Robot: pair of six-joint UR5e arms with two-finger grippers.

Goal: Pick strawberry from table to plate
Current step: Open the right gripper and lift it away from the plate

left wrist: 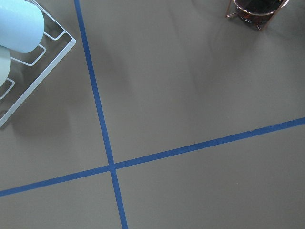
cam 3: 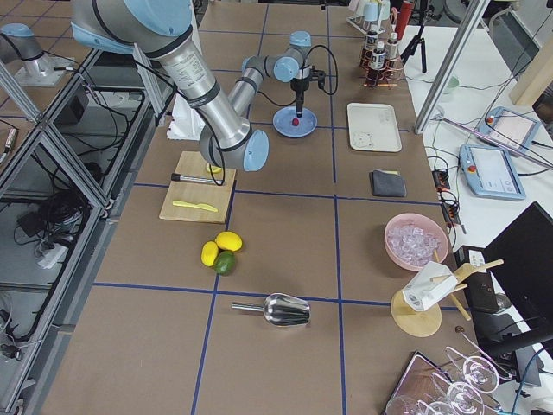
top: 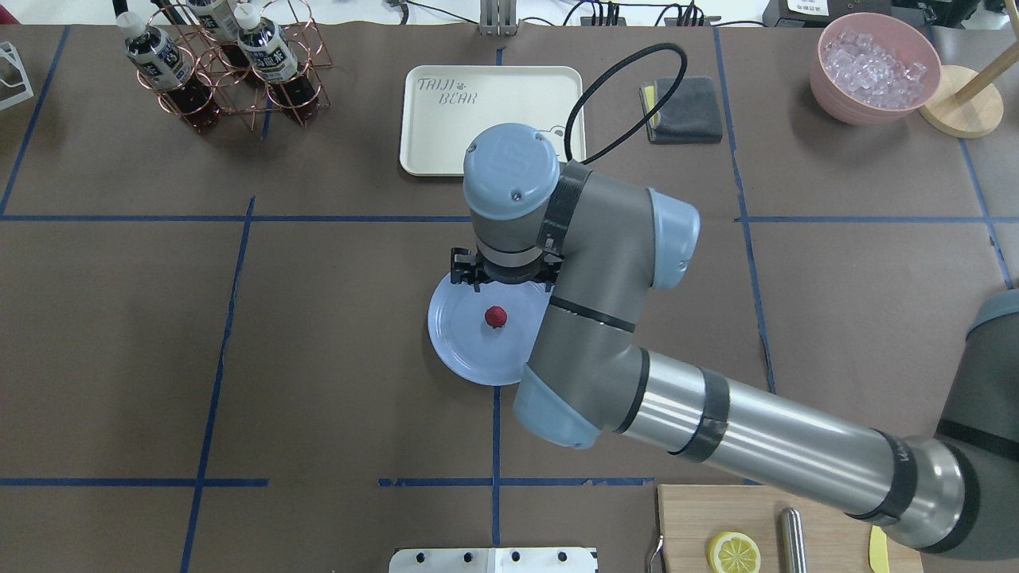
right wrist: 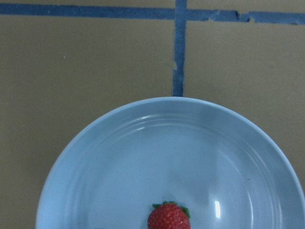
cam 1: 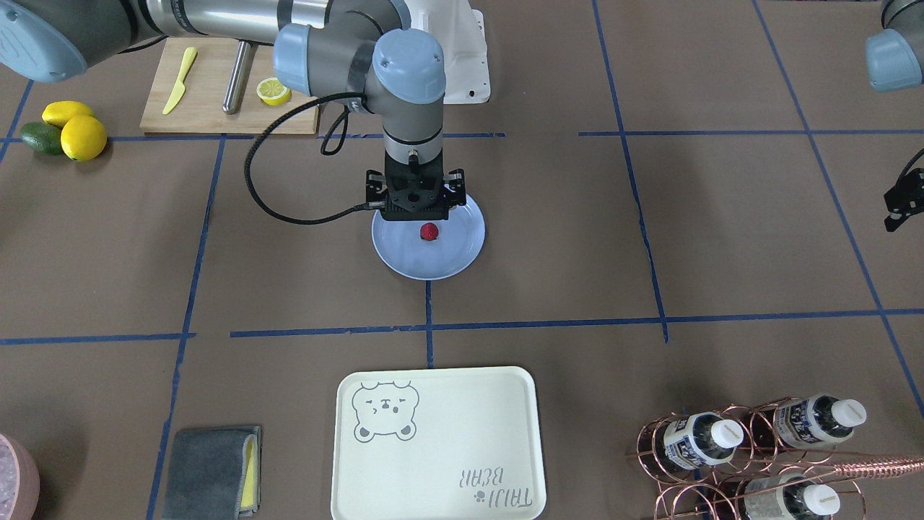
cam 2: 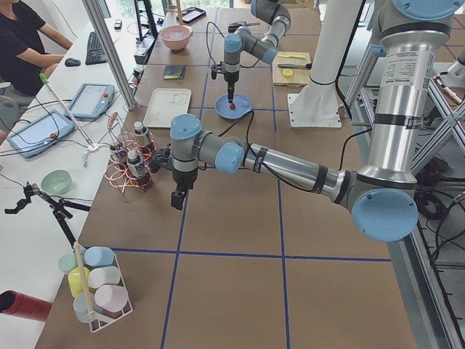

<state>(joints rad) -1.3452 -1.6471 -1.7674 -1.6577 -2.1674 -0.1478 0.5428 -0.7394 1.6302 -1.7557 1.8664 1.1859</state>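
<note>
The strawberry (cam 1: 429, 231), small and dark red, lies inside the light-blue plate (cam 1: 404, 256) near the middle of the brown table (cam 1: 650, 238). My right gripper (cam 1: 414, 215) hangs straight down over the plate's robot-side half, just above the berry, and looks open, with nothing held. From above, the berry (top: 495, 316) shows on the plate (top: 462, 350) beside the wrist. In the right wrist view the strawberry (right wrist: 168, 217) sits at the bottom edge on the plate (right wrist: 143, 157). My left gripper (cam 1: 897, 209) hovers at the far side, cut off; it is empty, but whether it is open or closed is unclear.
A cream bear tray (cam 1: 435, 444) lies toward the operators' side, beside a grey cloth (cam 1: 209, 471) and a copper rack of bottles (cam 1: 758, 451). A cutting board (cam 1: 216, 101) with a lemon half, lemons (cam 1: 79, 130) and a bowl of ice (top: 874, 65) stand further out.
</note>
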